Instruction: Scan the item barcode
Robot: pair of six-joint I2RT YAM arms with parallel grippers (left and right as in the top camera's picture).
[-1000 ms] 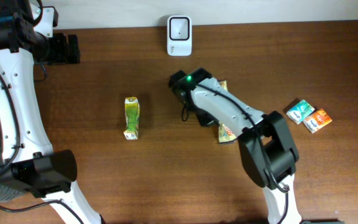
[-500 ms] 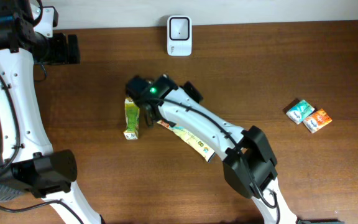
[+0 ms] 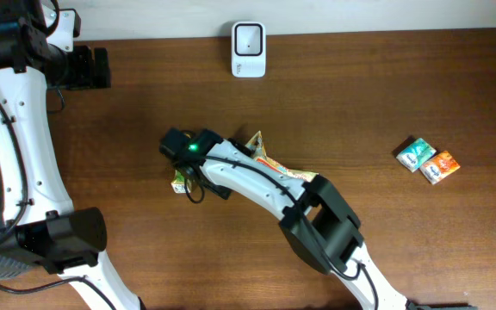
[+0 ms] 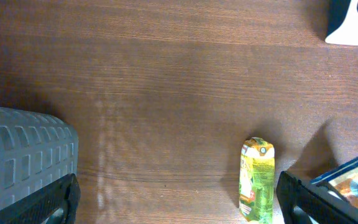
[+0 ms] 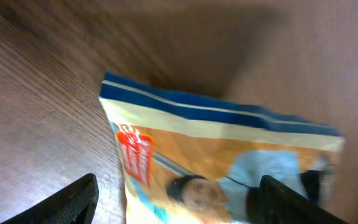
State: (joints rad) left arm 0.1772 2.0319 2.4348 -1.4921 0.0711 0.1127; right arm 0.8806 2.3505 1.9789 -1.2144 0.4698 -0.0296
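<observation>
A blue and orange snack bag (image 3: 281,166) lies on the table beside my right arm. In the right wrist view the bag (image 5: 229,155) looks blurred and fills the space between the jaws. My right gripper (image 5: 185,202) is open, its left finger clear of the bag's edge. From above, the right gripper (image 3: 203,176) sits over a green-yellow carton (image 3: 179,179), hiding most of it. The white scanner (image 3: 248,50) stands at the far edge. My left gripper (image 3: 84,69) is open at the far left, empty; its view shows the carton (image 4: 257,183) lying flat.
Two small packets, teal (image 3: 413,153) and orange (image 3: 440,166), lie at the right. A grey ribbed block (image 4: 23,152) fills the left of the left wrist view, and a scanner corner (image 4: 353,25) shows at its top right.
My right arm swept left across the table, from the right of centre to over the carton. Its jaws opened. The snack bag shifted left and turned. The left arm stayed still.
</observation>
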